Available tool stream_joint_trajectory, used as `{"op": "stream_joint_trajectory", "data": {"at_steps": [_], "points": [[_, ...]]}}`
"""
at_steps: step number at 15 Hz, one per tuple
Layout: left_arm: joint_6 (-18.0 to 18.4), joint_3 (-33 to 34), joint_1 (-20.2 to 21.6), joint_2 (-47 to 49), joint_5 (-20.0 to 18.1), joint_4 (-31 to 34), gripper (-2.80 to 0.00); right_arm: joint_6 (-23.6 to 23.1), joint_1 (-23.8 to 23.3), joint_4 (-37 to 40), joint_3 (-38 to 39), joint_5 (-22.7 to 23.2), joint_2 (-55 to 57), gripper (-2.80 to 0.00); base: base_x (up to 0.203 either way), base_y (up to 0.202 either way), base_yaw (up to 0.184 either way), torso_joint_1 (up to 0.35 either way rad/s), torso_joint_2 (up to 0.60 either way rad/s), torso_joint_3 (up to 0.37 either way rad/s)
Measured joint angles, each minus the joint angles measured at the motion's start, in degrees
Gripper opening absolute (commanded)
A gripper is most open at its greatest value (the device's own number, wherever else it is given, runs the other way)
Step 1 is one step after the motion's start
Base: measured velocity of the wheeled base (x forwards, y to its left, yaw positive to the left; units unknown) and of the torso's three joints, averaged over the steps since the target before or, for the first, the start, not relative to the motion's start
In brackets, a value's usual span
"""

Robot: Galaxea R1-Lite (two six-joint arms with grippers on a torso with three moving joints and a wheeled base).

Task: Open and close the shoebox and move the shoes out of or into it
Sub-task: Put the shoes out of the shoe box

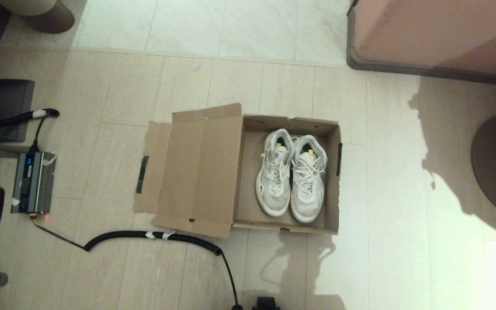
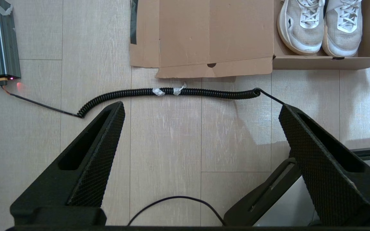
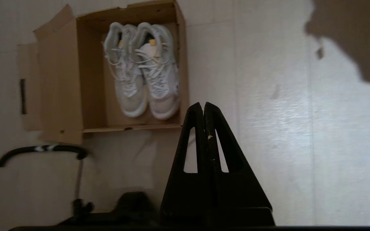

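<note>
Left hand: fingers spread wide, empty, held above the floor on the near side of the shoebox, facing its flap lid.
Right hand: fingers pressed together, empty, held above the floor off the shoebox's near right corner.
Coiled cable: lies on the floor between the left hand and the shoebox, just beside the lid's near edge.
Shoebox: on the floor, open; flap lid folded out flat to its left.
Shoes: 2 side by side inside the shoebox, right of its middle, toes toward the robot.
Long axis: the shoes run near-to-far, along the hands' line of approach.
Nearer arm: for the shoes, likely the right; for the lid, the left.
</note>
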Motion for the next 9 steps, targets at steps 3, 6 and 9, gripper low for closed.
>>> {"op": "stream_joint_trajectory", "data": {"at_steps": [3,6,9], "points": [[0.02,0.00,0.00,0.00,0.04,-0.02,0.00,6.78,3.33,-0.86,-13.05,4.82,23.88,0.00,0.000,0.000,0.000,0.000,0.00,0.000],[0.00,0.00,0.00,0.00,0.00,-0.02,0.00,11.23,10.88,-6.86,-19.69,3.26,44.73,0.00,0.000,0.000,0.000,0.000,0.00,0.000],[0.02,0.00,0.00,0.00,-0.02,-0.02,0.00,13.68,19.74,-19.04,-22.24,-2.48,61.78,0.00,0.000,0.000,0.000,0.000,0.00,0.000]]}}
